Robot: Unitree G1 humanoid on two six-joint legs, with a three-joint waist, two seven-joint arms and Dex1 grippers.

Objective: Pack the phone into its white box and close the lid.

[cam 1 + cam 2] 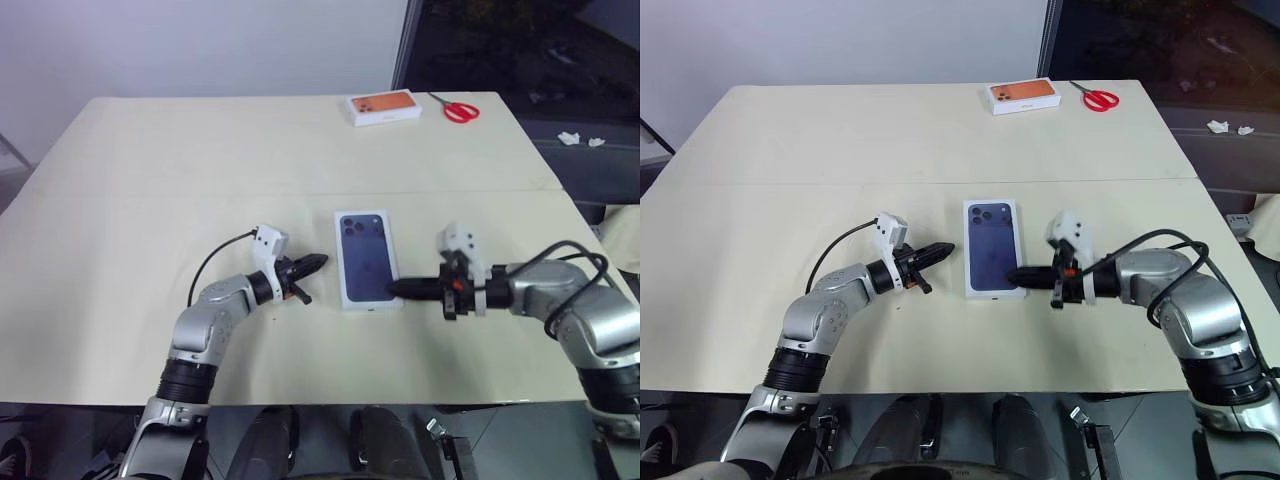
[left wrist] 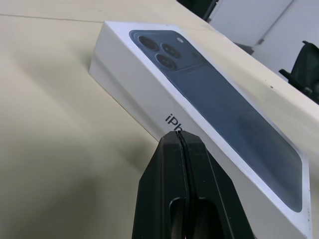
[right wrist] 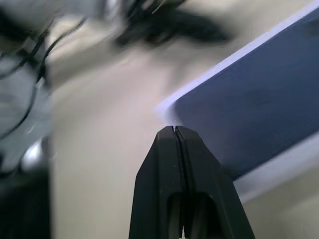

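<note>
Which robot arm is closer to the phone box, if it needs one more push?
Probably the right. The right gripper, jaws shut, has its tip at the near right edge of the lid. The left gripper, also shut, sits apart from the lid's left side.

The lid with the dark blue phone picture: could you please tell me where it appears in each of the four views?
Left eye view: the lid lies mid-table, between the two grippers.
Right eye view: same place, just right of centre.
Left wrist view: it runs diagonally beyond the shut fingers.
Right wrist view: its blue face sits past the shut fingers.
Shared landmark in the first three: the printed camera cluster.
</note>
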